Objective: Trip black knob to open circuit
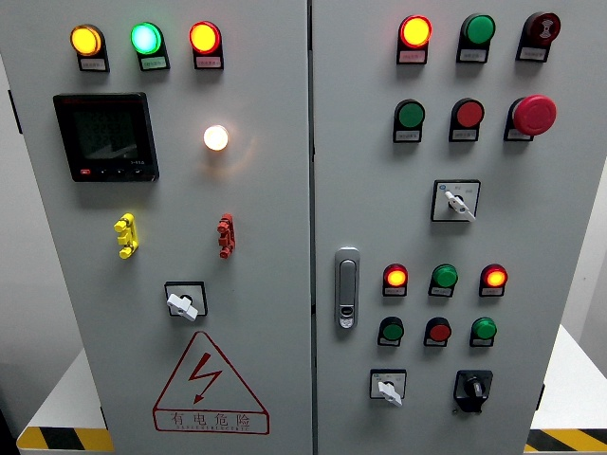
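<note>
head view, facing a grey electrical cabinet (256,237) with two door panels split by a vertical seam just right of centre. neither robot hand nor arm appears in the view, so i cannot tell the state of the fingers

task item: black knob (471,388) sits at the bottom right of the right door, on a black square base, its pointer tilted toward lower left. just to its left, a white rotary switch (388,387) on a pale plate

right door, top to bottom: lit amber-red lamp (414,31), green lamp unlit (479,29), dark red buzzer-like cap (542,28); below, a green button, a red button and a red mushroom stop button (534,115); then a white selector switch (456,200); then a row of lamps red lit, green, red lit, over a row of small buttons green, red, green. chrome door handle (347,287) at the left edge of this door, beside the seam

left door: three lit lamps at top, amber, green (146,38), red; black digital meter (105,136), screen dark; a glowing white lamp (215,137); yellow clip (126,235) and red clip (225,235) well apart; white selector (183,302); red triangle high-voltage warning sign (210,384) below it

room: white wall either side; white base ledge with yellow-black hazard tape (63,439) at both lower corners
</note>
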{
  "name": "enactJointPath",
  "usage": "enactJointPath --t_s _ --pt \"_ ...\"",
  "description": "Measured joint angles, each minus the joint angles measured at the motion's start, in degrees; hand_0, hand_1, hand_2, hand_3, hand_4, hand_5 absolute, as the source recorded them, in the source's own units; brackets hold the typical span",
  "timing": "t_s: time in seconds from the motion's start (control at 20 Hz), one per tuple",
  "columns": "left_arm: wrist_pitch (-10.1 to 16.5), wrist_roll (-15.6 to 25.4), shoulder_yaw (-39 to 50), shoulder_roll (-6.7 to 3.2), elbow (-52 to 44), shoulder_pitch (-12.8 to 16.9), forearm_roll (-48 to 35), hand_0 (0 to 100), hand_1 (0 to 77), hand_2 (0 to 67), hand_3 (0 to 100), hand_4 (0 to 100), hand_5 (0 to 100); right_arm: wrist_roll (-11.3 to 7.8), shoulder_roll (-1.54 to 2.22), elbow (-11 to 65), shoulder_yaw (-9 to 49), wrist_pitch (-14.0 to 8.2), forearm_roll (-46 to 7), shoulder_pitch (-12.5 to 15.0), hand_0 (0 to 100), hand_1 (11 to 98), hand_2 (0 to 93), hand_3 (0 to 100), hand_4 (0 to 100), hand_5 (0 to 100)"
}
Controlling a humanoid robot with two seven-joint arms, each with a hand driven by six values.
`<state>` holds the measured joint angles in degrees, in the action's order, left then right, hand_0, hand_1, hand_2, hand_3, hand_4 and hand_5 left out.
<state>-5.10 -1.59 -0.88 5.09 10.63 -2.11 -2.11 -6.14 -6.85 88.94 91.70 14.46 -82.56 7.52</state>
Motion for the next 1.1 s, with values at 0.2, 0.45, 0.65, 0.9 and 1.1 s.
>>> enactJointPath --t_s 0.2,0.45,0.65,0.9,1.1 --pt "0.0 0.0 0.0 0.00 0.0 0.0 0.0 0 0.0 19.4 26 10 9 0.08 -0.20 -0.6 -1.6 -4.5 -0.1 -3.5 85 47.8 0.0 85 89 100" --pt "0.0 0.0 0.0 0.00 0.0 0.0 0.0 0 0.0 19.5 26 10 9 0.18 -0.35 -1.3 -5.0 -9.4 -0.1 -5.9 86 51.9 0.0 90 95 100" --pt "0.0 0.0 0.0 0.00 0.0 0.0 0.0 0 0.0 19.5 26 10 9 0.83 -0.36 -3.0 -5.9 -12.4 0.0 -9.3 90 55.3 0.0 90 97 100" --pt "0.0 0.0 0.0 0.00 0.0 -0.1 0.0 0 0.0 19.5 26 10 9 1.71 -0.43 -3.8 -6.1 -12.8 0.1 -11.5 94 57.2 0.0 90 96 100" --pt "0.0 0.0 0.0 0.00 0.0 0.0 0.0 0 0.0 19.4 26 10 9 1.84 -0.44 -4.3 -6.7 -12.8 0.1 -11.9 97 57.8 0.0 90 96 100"
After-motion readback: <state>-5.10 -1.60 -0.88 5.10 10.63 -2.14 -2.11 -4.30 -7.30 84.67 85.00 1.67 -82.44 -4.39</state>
